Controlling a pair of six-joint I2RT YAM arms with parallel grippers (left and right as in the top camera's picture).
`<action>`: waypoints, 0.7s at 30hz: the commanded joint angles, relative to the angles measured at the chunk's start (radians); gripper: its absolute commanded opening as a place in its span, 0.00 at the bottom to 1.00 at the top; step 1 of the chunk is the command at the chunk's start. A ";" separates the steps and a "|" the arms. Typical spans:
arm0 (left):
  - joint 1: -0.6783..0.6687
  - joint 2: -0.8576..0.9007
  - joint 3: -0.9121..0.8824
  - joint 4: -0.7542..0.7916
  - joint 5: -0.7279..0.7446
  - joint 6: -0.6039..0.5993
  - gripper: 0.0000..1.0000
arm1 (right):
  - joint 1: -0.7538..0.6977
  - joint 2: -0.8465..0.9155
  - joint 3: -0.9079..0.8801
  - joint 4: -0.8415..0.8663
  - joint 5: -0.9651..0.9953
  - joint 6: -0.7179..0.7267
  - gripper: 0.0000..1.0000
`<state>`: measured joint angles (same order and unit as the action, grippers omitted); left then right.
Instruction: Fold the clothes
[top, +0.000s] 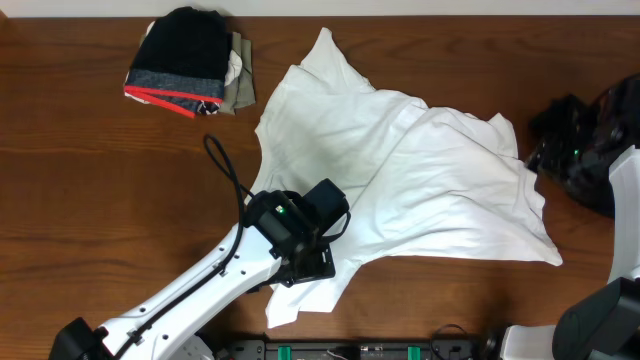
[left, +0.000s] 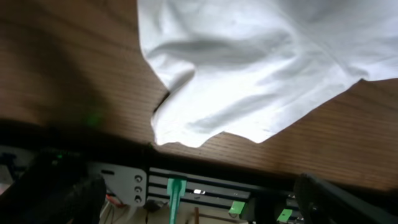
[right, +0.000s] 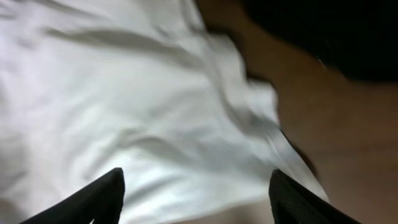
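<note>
**White shirt not yet folded, both pincers let go**

One pile looks finished: a stack of folded garments (top: 190, 62) sits at the far left corner of the wooden table (top: 80, 200), a dark knit with a red edge on top and something olive-grey under it. I'd count that part of the job as done.

The white short-sleeved shirt (top: 420, 180) is the work in hand, and to my eye it is at an early stage. It sprawls across the middle and right of the table, wrinkled, with one sleeve poking toward the far edge. A loose flap of cloth lies doubled over on the right side. There are no clean edges and no tidy rectangle, so the proper folds remain to be made.

The left gripper (left: 199, 186) hangs above the shirt's near left corner with its fingers (left: 68, 193) spread wide. Nothing is between them, and the hem lies flat on the wood beneath. The right gripper (right: 196, 186) hovers at the shirt's right edge, jaws apart, with cloth below them but none pinched that I can see.

In the way, I'd note a black cable (top: 222, 168) looping from the left arm beside the shirt's left edge. The left arm itself also covers the lower left of the cloth. A dark blur in the right wrist view's far corner is too indistinct to name.
</note>
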<state>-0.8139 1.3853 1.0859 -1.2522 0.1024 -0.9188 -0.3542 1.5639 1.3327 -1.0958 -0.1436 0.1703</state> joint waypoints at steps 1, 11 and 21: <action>-0.002 -0.011 -0.005 0.002 -0.022 0.017 0.98 | 0.019 -0.019 0.013 0.073 -0.108 -0.072 0.72; -0.002 -0.011 -0.005 0.010 -0.021 0.016 0.98 | 0.105 0.253 0.186 0.179 -0.065 -0.098 0.68; -0.002 -0.011 -0.005 0.009 -0.021 0.017 0.98 | 0.111 0.589 0.510 0.142 0.012 -0.162 0.56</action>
<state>-0.8139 1.3853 1.0859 -1.2404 0.0978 -0.9157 -0.2428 2.1014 1.7798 -0.9504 -0.1604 0.0525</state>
